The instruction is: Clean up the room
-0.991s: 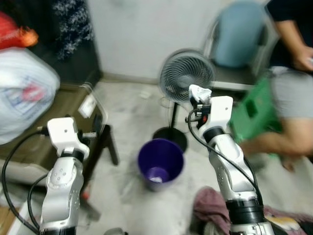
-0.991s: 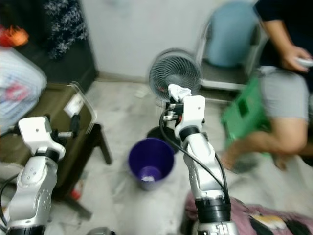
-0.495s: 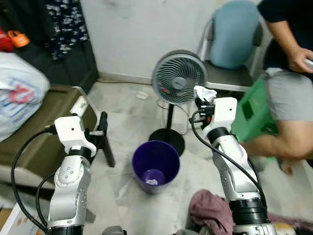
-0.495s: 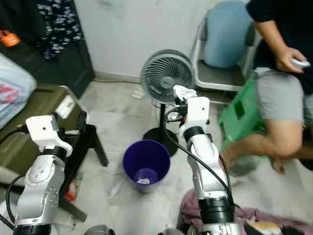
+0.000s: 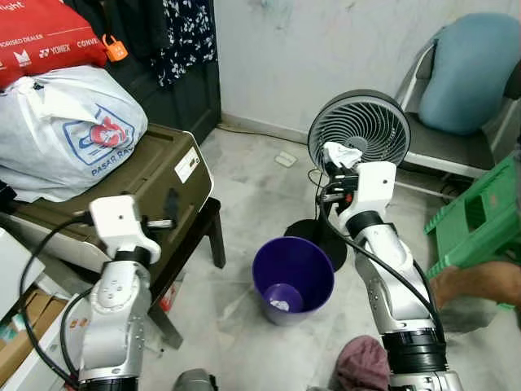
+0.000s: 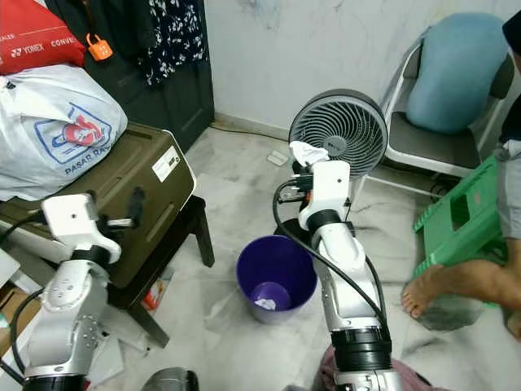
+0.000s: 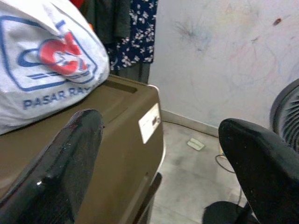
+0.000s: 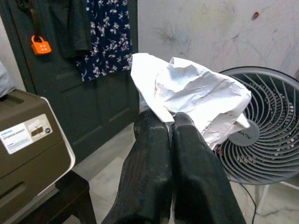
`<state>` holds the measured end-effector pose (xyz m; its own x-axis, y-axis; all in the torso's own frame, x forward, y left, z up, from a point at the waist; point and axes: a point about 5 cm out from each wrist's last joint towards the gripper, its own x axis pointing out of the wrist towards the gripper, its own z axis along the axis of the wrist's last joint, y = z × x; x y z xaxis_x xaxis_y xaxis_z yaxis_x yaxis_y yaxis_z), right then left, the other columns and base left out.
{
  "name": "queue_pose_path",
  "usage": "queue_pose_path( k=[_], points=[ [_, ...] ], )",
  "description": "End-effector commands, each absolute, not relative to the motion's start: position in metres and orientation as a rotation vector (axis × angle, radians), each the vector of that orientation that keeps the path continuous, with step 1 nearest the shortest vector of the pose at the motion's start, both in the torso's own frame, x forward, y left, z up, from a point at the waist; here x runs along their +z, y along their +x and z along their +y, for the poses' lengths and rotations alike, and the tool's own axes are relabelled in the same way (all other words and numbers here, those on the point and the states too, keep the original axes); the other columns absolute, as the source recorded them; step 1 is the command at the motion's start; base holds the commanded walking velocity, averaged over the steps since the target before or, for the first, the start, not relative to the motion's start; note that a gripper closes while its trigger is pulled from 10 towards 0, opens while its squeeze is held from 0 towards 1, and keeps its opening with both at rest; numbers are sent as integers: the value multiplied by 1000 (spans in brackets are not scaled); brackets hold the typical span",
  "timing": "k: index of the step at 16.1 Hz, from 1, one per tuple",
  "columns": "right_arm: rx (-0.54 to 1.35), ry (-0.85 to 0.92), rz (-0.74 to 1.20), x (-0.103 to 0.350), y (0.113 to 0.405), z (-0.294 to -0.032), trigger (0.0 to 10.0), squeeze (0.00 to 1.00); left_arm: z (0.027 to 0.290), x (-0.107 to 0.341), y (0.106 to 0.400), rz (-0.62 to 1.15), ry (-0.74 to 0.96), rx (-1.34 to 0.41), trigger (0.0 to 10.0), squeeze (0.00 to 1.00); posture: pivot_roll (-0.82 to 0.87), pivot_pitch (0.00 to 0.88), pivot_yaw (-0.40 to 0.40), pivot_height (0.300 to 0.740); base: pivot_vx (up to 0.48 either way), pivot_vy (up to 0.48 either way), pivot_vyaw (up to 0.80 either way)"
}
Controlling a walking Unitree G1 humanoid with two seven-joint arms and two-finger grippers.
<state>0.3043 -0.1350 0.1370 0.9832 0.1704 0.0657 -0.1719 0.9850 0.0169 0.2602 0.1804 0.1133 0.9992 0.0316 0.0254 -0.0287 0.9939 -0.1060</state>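
A scuffed pale wall (image 5: 309,49) backs a marble-look floor (image 5: 244,163). A dark door (image 6: 183,90) stands far left; a metal-framed chair (image 6: 431,147) with a blue cushion, possibly a pillow, sits far right beside a green stool (image 6: 464,220).

person (image 6: 468,281): cut by right edge, only foot/leg visible | bin (image 5: 293,277) contents: too small to tell | cloth (image 5: 362,365): cut off at bottom edge
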Motion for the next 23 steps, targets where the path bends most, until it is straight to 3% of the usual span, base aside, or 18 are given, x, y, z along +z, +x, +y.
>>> queue_pose_path(
  k=[1,15,20,23],
  points=[
    [166,28,-65,138,306,-136,10000,0,181,116,262,-34,-100,21,10000,0,-51,9,-29,740,326,0,0],
    [170,30,-77,139,311,-132,10000,0,181,119,263,-52,-80,19,10000,0,-37,0,-26,740,307,0,0],
    [35,20,21,123,310,-143,10000,0,183,120,257,-39,76,-140,10000,0,-26,9,2,740,0,0,0],
    [-31,40,123,105,311,-140,10000,0,179,123,252,-28,238,-359,10000,0,-5,19,15,740,0,0,0]
  ],
)
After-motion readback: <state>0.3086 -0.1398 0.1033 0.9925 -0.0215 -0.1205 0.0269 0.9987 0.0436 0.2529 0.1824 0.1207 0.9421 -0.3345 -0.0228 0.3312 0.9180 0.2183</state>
